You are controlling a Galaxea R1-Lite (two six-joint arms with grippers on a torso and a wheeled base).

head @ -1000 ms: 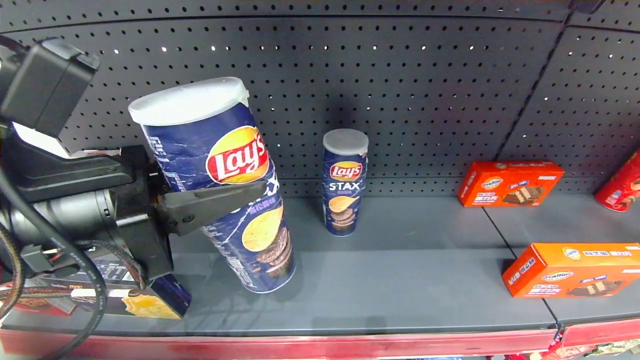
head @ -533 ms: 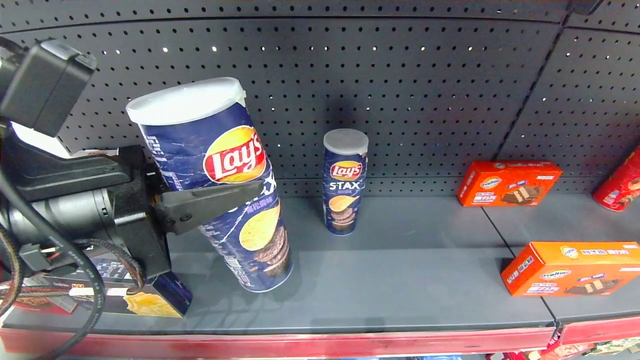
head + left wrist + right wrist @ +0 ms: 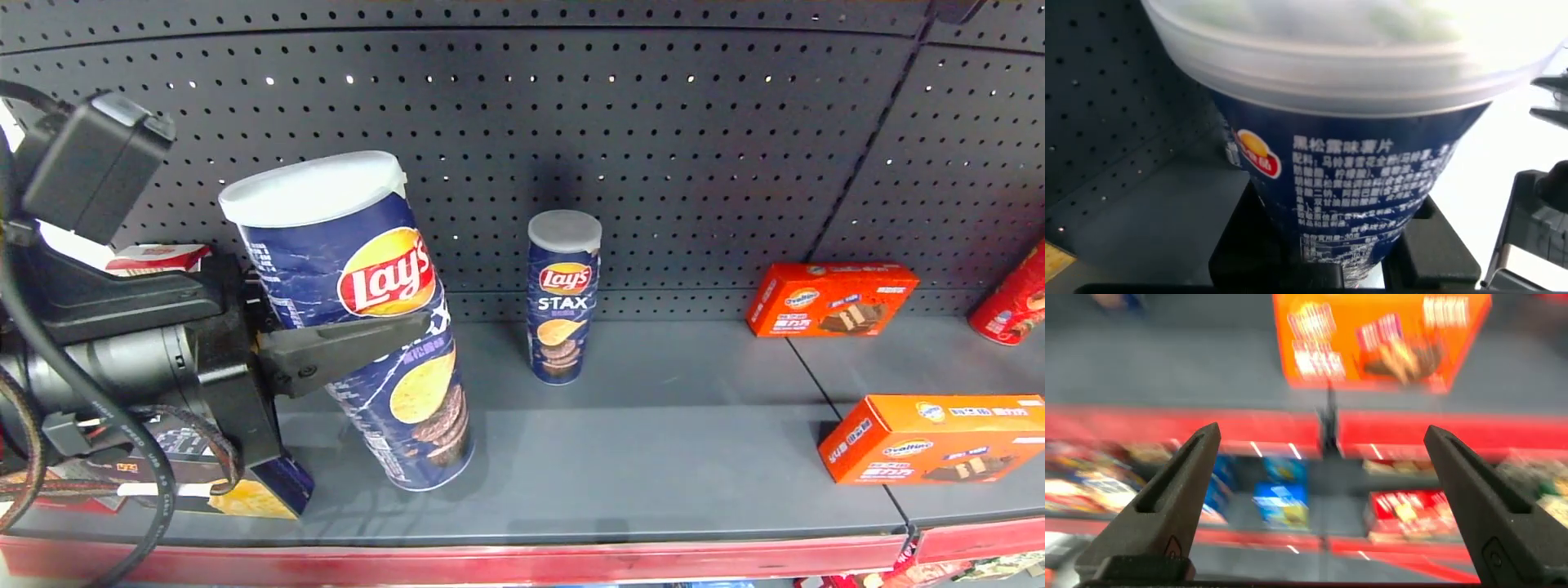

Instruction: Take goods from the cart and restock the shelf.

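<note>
- The left hand [image 3: 384, 331] is clamped across the chip can [image 3: 343, 237] at about mid-height. One dark finger lies over the front of the label; the other is hidden behind the tube.
- The can hangs tilted over the shelf [image 3: 669, 441], its lid end leaning towards the robot's left and its base low over the front part of the board. I cannot tell whether the base touches.
- In the left wrist view the translucent lid [image 3: 1347, 49] sits close above the blue wall of the can [image 3: 1355, 196].
- Judged by its look, the can is a light paperboard tube: stiff enough for a side grip, but easy to dent if squeezed hard.
- The printed skin looks glossy, so the tube may slide or turn between the fingers while tilted.
- The best hold is the middle of the wall, as here. The lid is likely a snap-on cap and a poor place to grip.
- The crisps inside are brittle, so it wants a soft set-down. Tall and narrow, it probably topples unless it is upright when let go.
- A matching can [image 3: 562, 298] stands upright farther back, well apart, near the pegboard.
- The right hand [image 3: 1323, 433] has its fingers spread and holds nothing, in front of an orange box [image 3: 1380, 339].
</note>
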